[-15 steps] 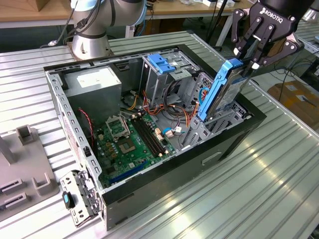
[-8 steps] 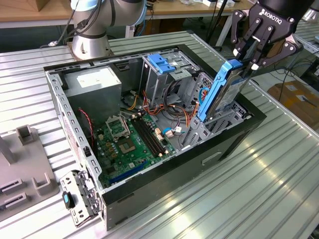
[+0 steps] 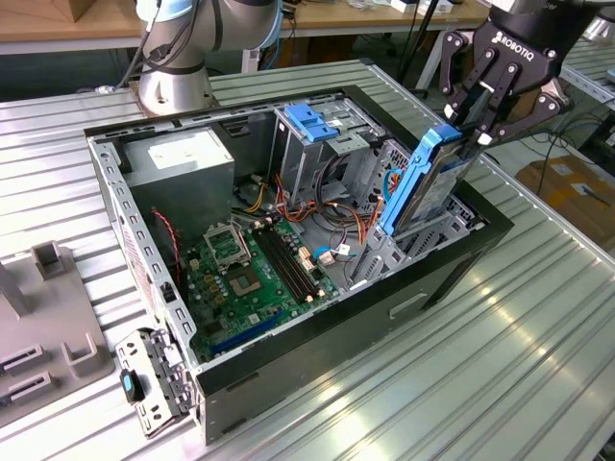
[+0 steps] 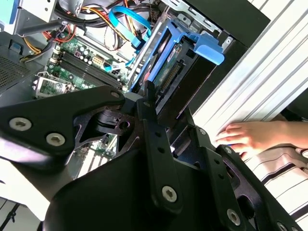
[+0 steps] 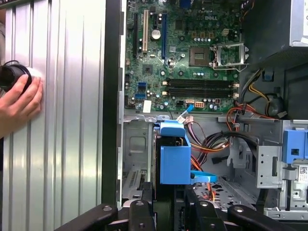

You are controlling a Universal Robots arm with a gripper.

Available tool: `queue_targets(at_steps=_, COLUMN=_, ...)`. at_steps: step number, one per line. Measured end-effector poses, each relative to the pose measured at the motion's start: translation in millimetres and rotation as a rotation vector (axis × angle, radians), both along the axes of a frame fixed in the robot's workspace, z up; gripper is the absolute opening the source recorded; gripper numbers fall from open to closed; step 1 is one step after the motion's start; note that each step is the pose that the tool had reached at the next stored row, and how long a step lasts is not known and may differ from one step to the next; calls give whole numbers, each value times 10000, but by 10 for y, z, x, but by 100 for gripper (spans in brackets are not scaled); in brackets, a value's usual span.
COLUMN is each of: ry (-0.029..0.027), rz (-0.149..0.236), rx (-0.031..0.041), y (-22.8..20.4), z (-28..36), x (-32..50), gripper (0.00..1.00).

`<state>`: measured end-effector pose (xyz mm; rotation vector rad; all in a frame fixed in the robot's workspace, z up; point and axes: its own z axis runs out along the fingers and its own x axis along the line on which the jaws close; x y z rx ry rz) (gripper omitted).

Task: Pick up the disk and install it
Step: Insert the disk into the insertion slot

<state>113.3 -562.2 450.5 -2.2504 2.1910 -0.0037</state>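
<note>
Disk (image 3: 423,182) stands tilted, lower end down in the computer case (image 3: 317,331), gripper (image 3: 468,133) pinching its top end tightly.

I see white brand lettering (image 3: 524,48) on the gripper's (image 3: 471,134) black body. Beyond the gripper, in the first wrist view, the motherboard (image 5: 192,57) carries a white logo and tiny print. Beside the gripper, a barcode sticker (image 5: 303,169) sits on the drive cage (image 5: 267,166).

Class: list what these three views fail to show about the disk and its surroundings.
Lower end of the disk, exterior view: hidden inside the drive bay.
Grey fixture, exterior view's left: cut off by the frame edge.
Dark round object under a person's hand, first wrist view: half covered, unidentifiable.
</note>
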Motion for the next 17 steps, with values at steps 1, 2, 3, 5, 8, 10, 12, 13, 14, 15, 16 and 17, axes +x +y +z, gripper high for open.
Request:
queue_targets(at_steps=1, ry=0, rz=0, rx=0, y=0, z=-20, x=0, gripper=35)
queue_targets(at_steps=2, ry=0, rz=0, rx=0, y=0, z=-27, x=0, gripper=35)
queue_targets(at_steps=3, ry=0, rz=0, rx=-2, y=0, z=-28, x=0, gripper=35)
queue_targets(at_steps=5, ry=0, rz=0, rx=-1, y=0, z=-29, x=0, gripper=35)
queue_targets(at_steps=8, ry=0, rz=0, rx=1, y=0, z=-78, x=0, gripper=35)
queue_targets(at_steps=10, ry=0, rz=0, rx=-1, y=0, z=-119, x=0, gripper=35)
queue_targets(at_steps=12, ry=0, rz=0, rx=0, y=0, z=-150, x=0, gripper=35)
queue_targets(at_steps=13, ry=0, rz=0, rx=0, y=0, z=-171, x=0, gripper=35)
queue_targets(at_steps=14, ry=0, rz=0, rx=1, y=0, z=-204, x=0, gripper=35)
queue_targets(at_steps=15, ry=0, rz=0, rx=0, y=0, z=-223, x=0, gripper=35)
queue_targets(at_steps=16, ry=0, rz=0, rx=0, y=0, z=-241, x=0, gripper=35)
queue_targets(at_steps=17, ry=0, rz=0, rx=-1, y=0, z=-265, x=0, gripper=35)
